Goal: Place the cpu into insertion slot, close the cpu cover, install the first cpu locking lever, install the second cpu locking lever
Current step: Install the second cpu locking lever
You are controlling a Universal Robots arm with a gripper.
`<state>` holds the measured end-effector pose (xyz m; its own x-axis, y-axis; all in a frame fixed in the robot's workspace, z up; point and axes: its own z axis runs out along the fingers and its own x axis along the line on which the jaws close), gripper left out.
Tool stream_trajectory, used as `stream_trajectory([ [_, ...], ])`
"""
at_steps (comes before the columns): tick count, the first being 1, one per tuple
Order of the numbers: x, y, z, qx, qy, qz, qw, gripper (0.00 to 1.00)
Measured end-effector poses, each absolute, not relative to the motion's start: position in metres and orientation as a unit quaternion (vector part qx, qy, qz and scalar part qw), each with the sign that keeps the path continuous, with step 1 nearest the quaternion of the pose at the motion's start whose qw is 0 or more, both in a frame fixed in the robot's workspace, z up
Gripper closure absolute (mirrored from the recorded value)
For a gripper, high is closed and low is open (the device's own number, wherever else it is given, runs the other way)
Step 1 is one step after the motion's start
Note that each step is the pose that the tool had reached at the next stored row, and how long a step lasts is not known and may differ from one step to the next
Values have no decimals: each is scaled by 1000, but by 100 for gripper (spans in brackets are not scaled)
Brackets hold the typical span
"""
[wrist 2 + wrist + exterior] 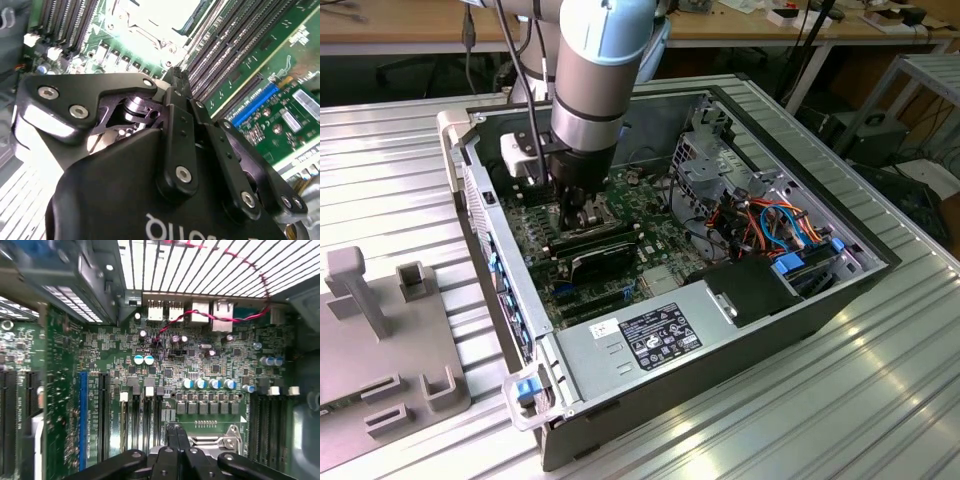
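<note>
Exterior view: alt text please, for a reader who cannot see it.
A robot arm reaches down into an open computer case lying on a ribbed metal table, its gripper just above the green circuit board beside black memory sticks. A grey fixture sits at the exterior view's left.

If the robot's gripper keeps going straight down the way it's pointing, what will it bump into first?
Probably the insertion slot on the green circuit board. In the exterior view the gripper points down into the open computer case, and in both wrist views its tips sit near the socket's silver rim. Depth is unclear, so the exact contact spot is uncertain.
</note>
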<state>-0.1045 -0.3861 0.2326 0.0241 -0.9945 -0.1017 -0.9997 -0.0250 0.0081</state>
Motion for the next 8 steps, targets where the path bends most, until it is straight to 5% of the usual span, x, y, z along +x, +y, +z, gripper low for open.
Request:
stream_trajectory([
  [8, -104, -384, 248, -715, 698, 39, 33, 89],
])
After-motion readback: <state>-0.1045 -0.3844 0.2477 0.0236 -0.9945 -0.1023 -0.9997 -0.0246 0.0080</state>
